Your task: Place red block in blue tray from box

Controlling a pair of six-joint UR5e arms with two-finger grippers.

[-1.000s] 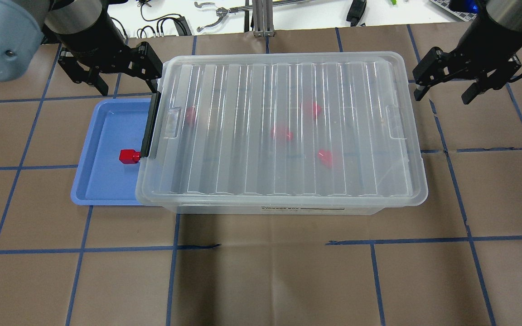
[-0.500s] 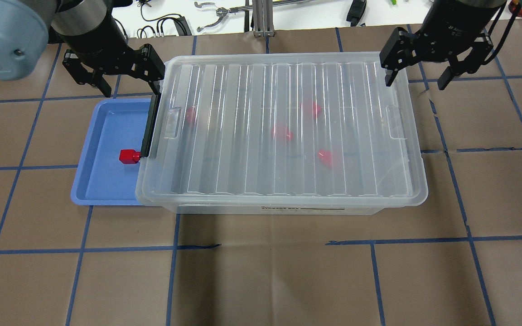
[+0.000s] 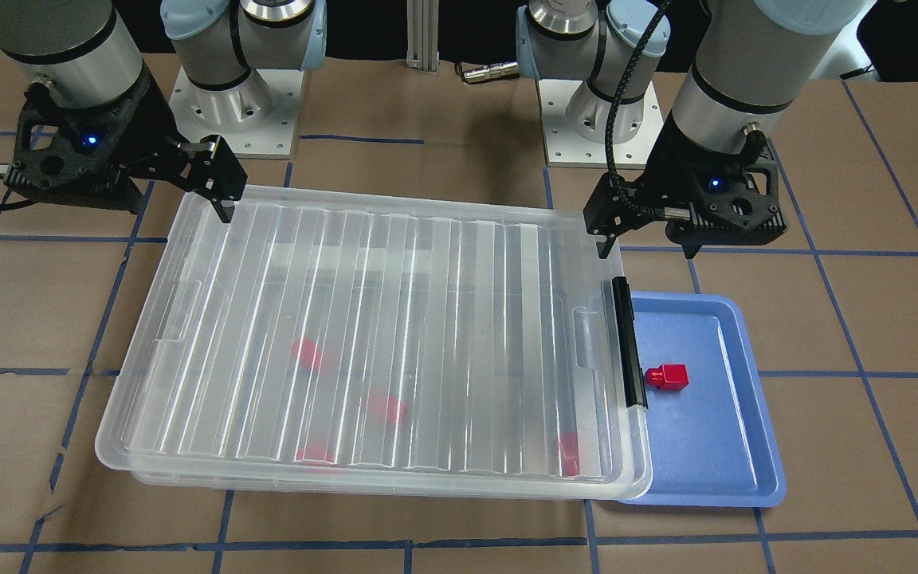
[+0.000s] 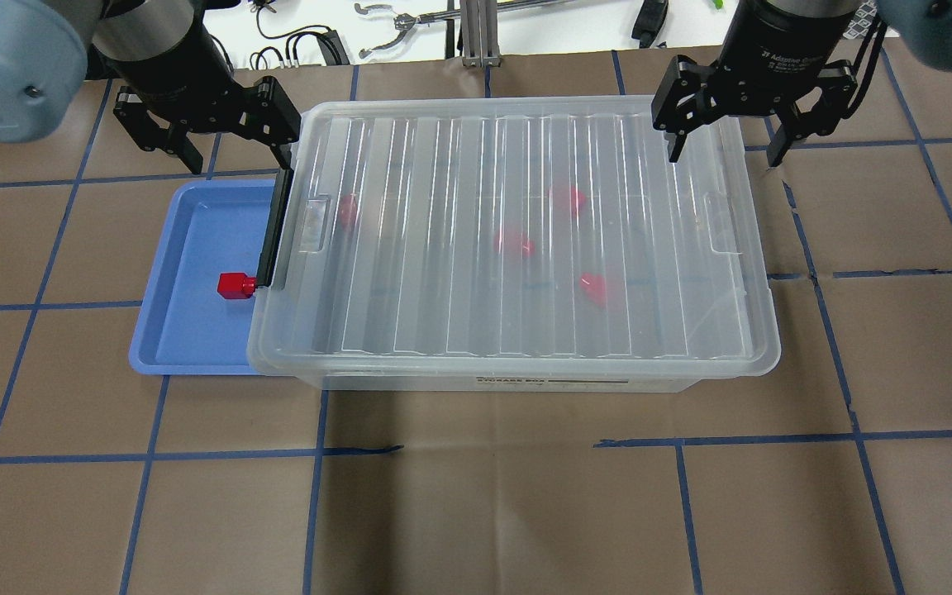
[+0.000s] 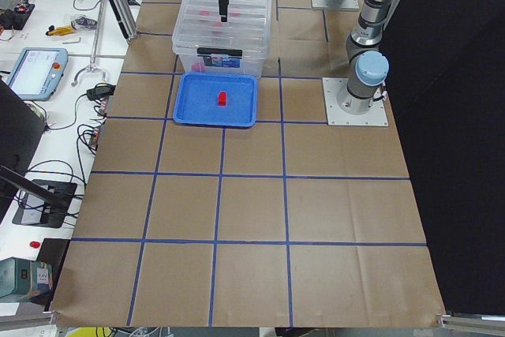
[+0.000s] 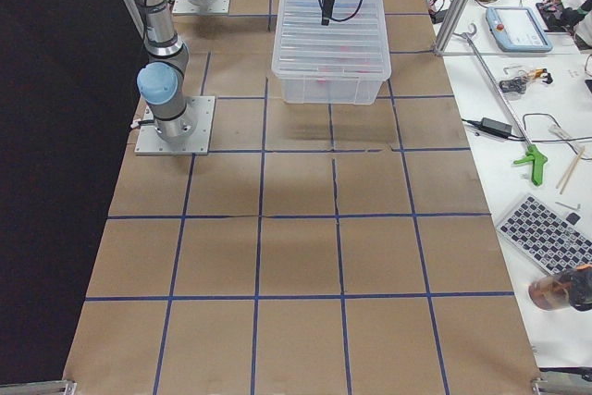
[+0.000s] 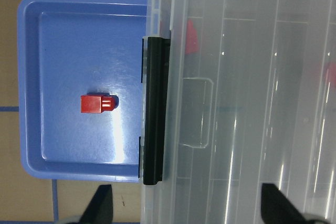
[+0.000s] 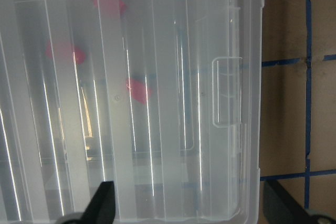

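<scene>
One red block (image 4: pixel 235 285) lies in the blue tray (image 4: pixel 187 347), next to the box's black latch (image 4: pixel 272 227); it also shows in the left wrist view (image 7: pixel 96 103) and the front view (image 3: pixel 668 376). The clear box (image 4: pixel 525 382) has its ribbed lid on, and its left end overhangs the tray. Several red blocks (image 4: pixel 514 243) show blurred through the lid. My left gripper (image 4: pixel 238 164) is open and empty above the tray's far edge by the latch. My right gripper (image 4: pixel 724 159) is open and empty, straddling the lid's far right corner.
A white bench with cables and tools (image 4: pixel 393 25) and an aluminium post (image 4: pixel 476 33) lie beyond the table's far edge. The two robot bases (image 3: pixel 228 96) stand in front of the box. Brown table with blue tape lines lies in front of the box.
My right gripper has swung left from beside the box to over the lid's far right corner and has turned. My left gripper has barely moved. Blocks, tray and box are unchanged.
</scene>
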